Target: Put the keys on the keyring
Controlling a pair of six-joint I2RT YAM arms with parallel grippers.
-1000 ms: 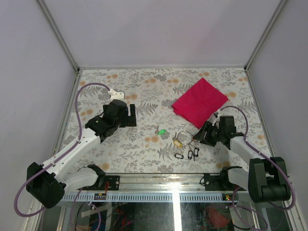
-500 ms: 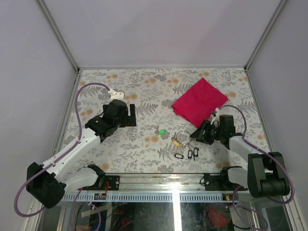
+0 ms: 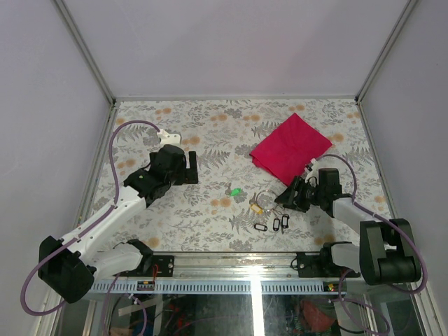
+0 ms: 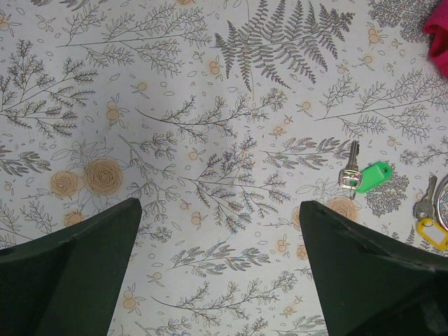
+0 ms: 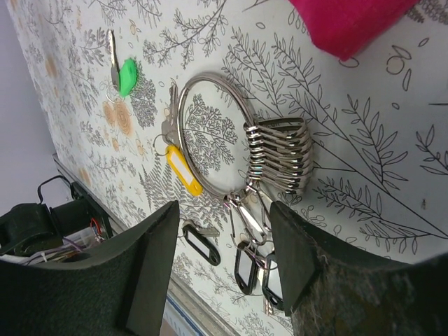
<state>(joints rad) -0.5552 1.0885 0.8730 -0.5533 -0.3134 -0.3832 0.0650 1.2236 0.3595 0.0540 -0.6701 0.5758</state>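
The silver keyring (image 5: pixel 213 133) lies flat on the floral table with a stack of metal clips (image 5: pixel 280 154) on it; it also shows in the top view (image 3: pixel 267 199). A yellow-tagged key (image 5: pixel 183 170) lies at its rim. Two black tags (image 5: pixel 246 266) hang from snap hooks on the ring. One black tag (image 5: pixel 201 241) lies loose beside them. A green-tagged key (image 5: pixel 127 75) lies apart, also seen in the left wrist view (image 4: pixel 369 176). My right gripper (image 5: pixel 224 259) is open, low by the metal clips, just right of the ring (image 3: pixel 288 198). My left gripper (image 4: pixel 220 266) is open and empty, far left of the keys (image 3: pixel 190 166).
A red cloth (image 3: pixel 290 148) lies behind the ring, its corner close to my right gripper. The table's metal front rail (image 3: pixel 252 262) runs just below the black tags. White walls enclose the table on three sides.
My right gripper has moved a little left toward the ring and now sits by the metal clips. The left arm and the keys have not moved.
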